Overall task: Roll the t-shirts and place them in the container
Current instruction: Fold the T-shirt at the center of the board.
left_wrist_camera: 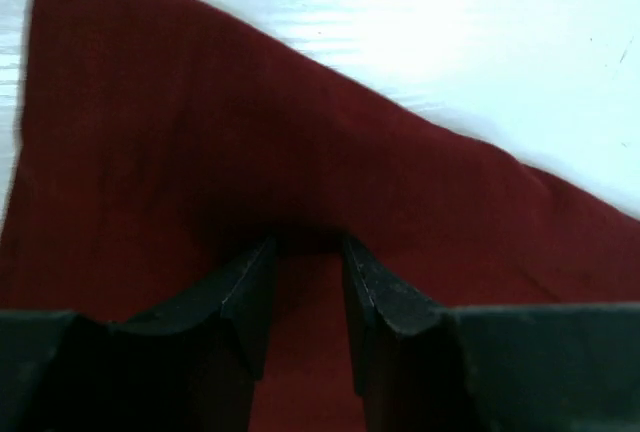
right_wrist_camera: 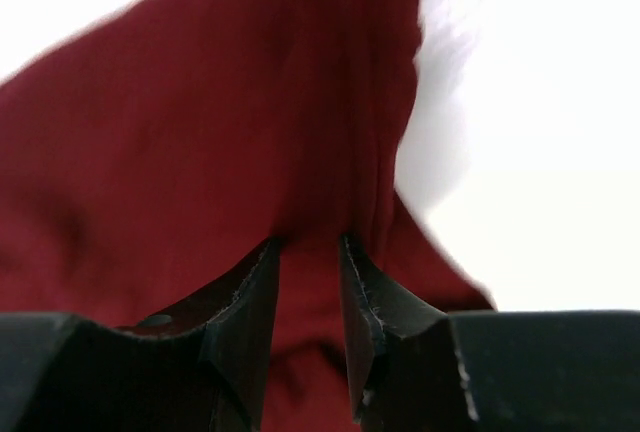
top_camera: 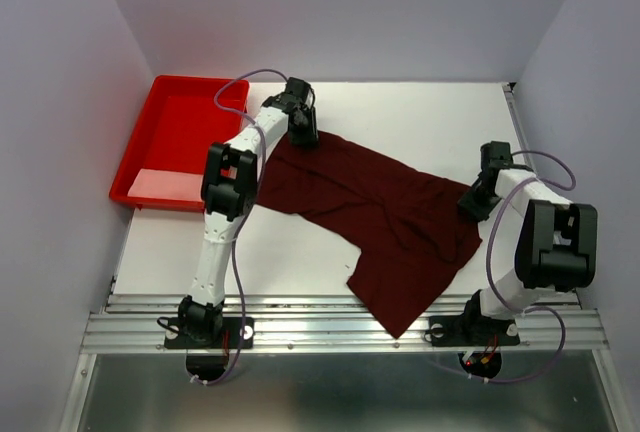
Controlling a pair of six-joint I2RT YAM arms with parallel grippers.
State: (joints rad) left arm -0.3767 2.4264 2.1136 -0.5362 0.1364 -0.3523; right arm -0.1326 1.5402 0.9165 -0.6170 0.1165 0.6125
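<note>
The dark maroon t-shirt (top_camera: pixel 390 217) is spread flat, not rolled, on the white table (top_camera: pixel 430 117), its far left corner near the red tray (top_camera: pixel 185 122). The left tool (left_wrist_camera: pixel 308 250) is set on that corner, the right tool (right_wrist_camera: pixel 310 246) at the shirt's right edge. Both are seen with jaws slightly parted over the cloth. In the blurred wrist views, nothing appears pinched.

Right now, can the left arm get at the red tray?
Probably yes. The left end effector sits at the far corner of the shirt, and the tray lies just beside it with nothing between.
</note>
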